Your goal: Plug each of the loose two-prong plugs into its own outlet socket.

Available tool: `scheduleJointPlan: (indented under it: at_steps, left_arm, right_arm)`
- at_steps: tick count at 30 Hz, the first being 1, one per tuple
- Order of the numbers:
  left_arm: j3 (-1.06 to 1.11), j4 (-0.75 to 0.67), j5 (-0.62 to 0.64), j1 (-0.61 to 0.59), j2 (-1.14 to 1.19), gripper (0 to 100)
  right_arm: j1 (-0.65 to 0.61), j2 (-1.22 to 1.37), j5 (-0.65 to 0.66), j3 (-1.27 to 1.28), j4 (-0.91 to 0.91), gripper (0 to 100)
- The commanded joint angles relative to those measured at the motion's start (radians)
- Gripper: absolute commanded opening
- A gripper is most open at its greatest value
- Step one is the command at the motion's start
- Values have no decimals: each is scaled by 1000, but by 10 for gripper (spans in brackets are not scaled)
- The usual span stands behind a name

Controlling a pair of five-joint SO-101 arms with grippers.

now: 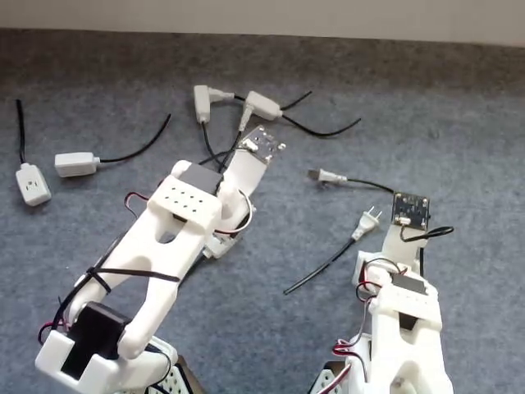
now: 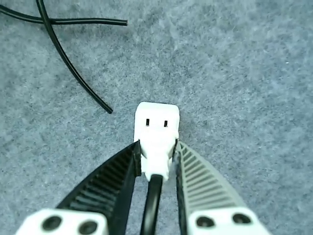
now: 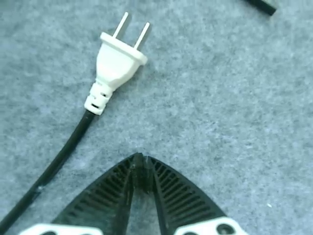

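Note:
My left gripper (image 2: 156,149) is shut on a white two-slot outlet socket (image 2: 157,128) that is held a little above the grey carpet, its black cord running back between the fingers. In the high view the left gripper (image 1: 264,148) sits just below two more white sockets (image 1: 203,103) (image 1: 262,105). My right gripper (image 3: 142,166) is shut with nothing in it, a short way behind a loose white two-prong plug (image 3: 117,58). That plug (image 1: 369,222) lies left of the right gripper (image 1: 410,209). A second loose plug (image 1: 326,176) lies farther back.
Two other white sockets (image 1: 33,185) (image 1: 76,164) with black cords lie at the far left. Black cords (image 2: 73,73) cross the carpet ahead of the left gripper. Open carpet stretches between the two arms and at the right.

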Motion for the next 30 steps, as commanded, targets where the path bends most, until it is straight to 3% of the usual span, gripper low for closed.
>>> scheduleJointPlan:
  at_steps: [1,30]
  left_arm:
    - [1,-20,3,16,-31,7]
    - [44,-71,2,16,-28,7]
  right_arm:
    - [-13,-10,-6,-2,-24,6]
    - [-13,-12,-6,-1,-24,6]
